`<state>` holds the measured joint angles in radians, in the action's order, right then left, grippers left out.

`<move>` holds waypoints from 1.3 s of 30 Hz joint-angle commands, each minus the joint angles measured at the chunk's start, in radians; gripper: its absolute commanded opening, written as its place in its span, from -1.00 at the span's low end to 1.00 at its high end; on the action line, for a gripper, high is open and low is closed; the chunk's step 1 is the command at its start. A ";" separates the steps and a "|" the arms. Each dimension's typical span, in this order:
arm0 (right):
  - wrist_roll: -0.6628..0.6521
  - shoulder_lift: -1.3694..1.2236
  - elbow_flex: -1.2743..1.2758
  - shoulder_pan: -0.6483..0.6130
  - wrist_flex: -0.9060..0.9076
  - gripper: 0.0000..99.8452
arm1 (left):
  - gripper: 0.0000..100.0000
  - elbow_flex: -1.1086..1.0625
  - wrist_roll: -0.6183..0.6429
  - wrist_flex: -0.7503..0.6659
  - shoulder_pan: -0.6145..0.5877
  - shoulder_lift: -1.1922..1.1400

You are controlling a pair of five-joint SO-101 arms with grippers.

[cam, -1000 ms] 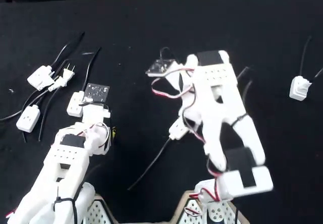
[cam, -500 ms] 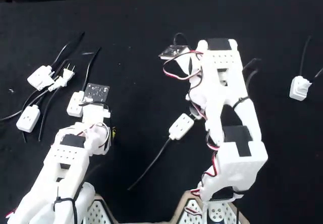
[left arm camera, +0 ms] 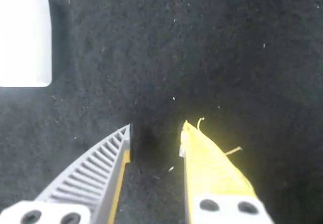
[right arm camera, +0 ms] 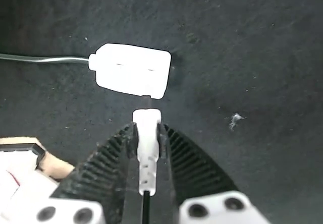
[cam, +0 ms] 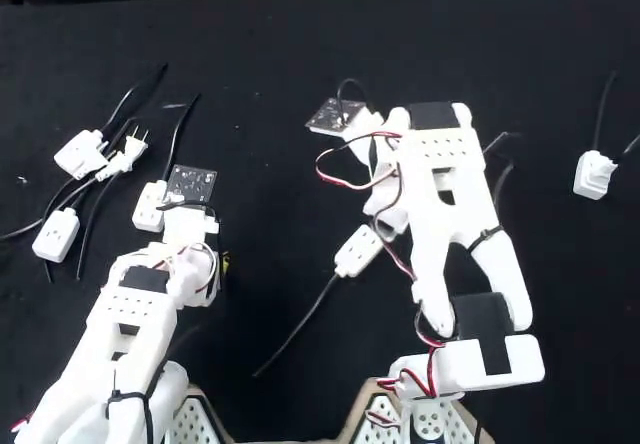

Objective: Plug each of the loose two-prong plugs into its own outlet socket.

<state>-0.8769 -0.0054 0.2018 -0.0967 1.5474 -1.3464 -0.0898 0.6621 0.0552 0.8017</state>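
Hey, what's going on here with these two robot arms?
The right gripper has its jaws shut on a white plug, prong end close up to an outlet socket mid-table, not plugged in. The left gripper hangs open over black cloth beside another socket. More sockets and a loose plug lie at the table's left.

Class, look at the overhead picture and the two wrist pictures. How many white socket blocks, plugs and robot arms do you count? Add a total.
Socket blocks: 5
Plugs: 3, one lying at the left, one in the right hand, one in the socket block at the far right
Robot arms: 2
Total: 10
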 commanded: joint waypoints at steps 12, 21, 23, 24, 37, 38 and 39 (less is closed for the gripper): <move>-0.023 -0.079 -0.002 -0.021 -0.071 -0.98 | -0.67 0.007 0.009 -0.011 -0.001 0.012; -0.046 -0.082 0.001 -0.052 -0.069 -0.98 | -0.67 0.007 0.009 -0.009 -0.001 0.012; -0.046 -0.096 -0.002 -0.078 -0.063 -0.98 | -0.67 0.007 0.009 -0.009 -0.001 0.012; -0.043 -0.105 -0.004 -0.089 -0.063 -0.98 | -0.67 0.007 0.009 -0.008 -0.001 0.012; -0.044 -0.131 -0.124 -0.005 0.048 -0.98 | -0.67 0.007 0.008 -0.005 -0.001 0.012; -0.044 -0.131 -0.142 0.002 0.064 -0.98 | -0.67 0.007 0.008 -0.005 -0.001 0.012; -0.044 -0.136 -0.156 0.002 0.075 -0.98 | -0.67 0.007 0.008 -0.005 -0.001 0.012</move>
<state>-0.9122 -0.1404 0.1312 -0.1258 1.5766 -1.3464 -0.0898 0.6621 0.0552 0.8017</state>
